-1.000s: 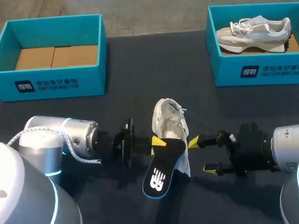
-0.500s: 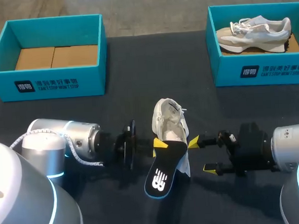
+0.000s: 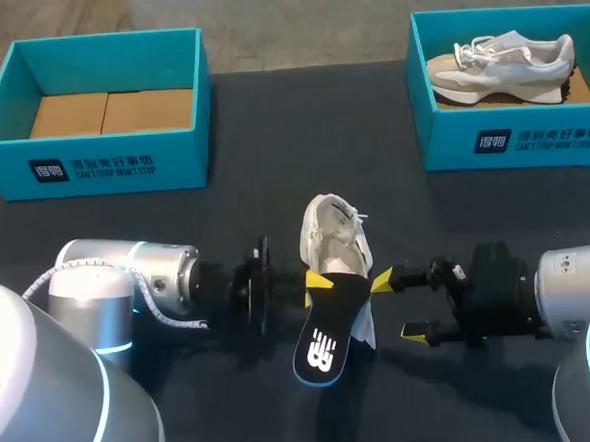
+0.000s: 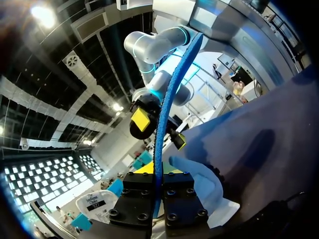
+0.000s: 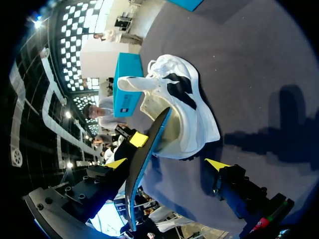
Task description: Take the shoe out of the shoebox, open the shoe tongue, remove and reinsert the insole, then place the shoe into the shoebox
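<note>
Clearly the left gripper (image 3: 315, 282) is clamped on the insole (image 3: 323, 345), which slants out of the shoe (image 3: 334, 234), front end at the opening, heel end over the table (image 3: 263, 193) toward the robot. The shoe lies between the arms, toe pointing away, so I'd say the insole must slide forward along that line. The right gripper (image 3: 398, 305) gapes empty just beside the shoe's right flank.

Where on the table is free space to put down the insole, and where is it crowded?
The widest bare patch lies between the left shoebox and the right shoebox, beyond the loose shoe. Bare strips also lie before each box. It is crowded at the near middle, where the left gripper holding the insole and the open right gripper flank it.
</note>
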`<control>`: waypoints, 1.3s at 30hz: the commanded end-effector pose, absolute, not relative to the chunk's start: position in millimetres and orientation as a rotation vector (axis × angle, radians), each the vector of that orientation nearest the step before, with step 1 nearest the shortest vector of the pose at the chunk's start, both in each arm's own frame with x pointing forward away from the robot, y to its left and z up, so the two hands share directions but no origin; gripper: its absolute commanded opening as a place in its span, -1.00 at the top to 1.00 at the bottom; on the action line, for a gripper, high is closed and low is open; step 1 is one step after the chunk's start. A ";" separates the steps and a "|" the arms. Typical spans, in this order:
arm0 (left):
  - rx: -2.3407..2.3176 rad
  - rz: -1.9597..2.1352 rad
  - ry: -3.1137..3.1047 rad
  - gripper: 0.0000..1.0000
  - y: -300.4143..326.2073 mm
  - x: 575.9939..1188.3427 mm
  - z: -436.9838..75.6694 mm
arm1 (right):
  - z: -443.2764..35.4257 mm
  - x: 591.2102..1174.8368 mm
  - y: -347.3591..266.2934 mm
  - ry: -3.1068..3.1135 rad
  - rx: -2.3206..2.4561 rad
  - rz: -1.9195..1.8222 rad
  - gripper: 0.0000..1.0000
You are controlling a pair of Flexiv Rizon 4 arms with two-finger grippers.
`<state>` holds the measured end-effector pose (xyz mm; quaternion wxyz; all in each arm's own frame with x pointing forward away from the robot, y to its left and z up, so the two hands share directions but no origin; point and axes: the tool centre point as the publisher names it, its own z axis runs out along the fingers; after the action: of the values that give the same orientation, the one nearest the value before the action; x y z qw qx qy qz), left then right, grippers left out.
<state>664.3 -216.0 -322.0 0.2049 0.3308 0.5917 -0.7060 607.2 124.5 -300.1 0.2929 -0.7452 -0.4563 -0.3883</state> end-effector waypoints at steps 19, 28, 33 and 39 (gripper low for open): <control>0.883 -1.914 1.708 1.00 -219.4 672.5 -331.0 | -299.0 607.2 127.1 -1.218 -1.994 -1.028 -1.00; 0.879 -1.898 1.734 1.00 -220.7 679.5 -335.9 | -299.0 607.2 127.1 -1.218 -1.994 -1.028 -1.00; 0.871 -1.886 1.751 1.00 -221.5 682.2 -339.1 | -299.0 607.2 127.1 -1.218 -1.994 -1.028 -1.00; 0.865 -1.868 1.771 1.00 -221.4 686.5 -341.7 | -299.0 607.2 127.1 -1.218 -1.994 -1.028 -1.00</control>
<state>685.2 -219.4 -341.8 0.2115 0.3113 0.6347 -0.6750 607.1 124.6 -300.1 0.2928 -0.7452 -0.4563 -0.3883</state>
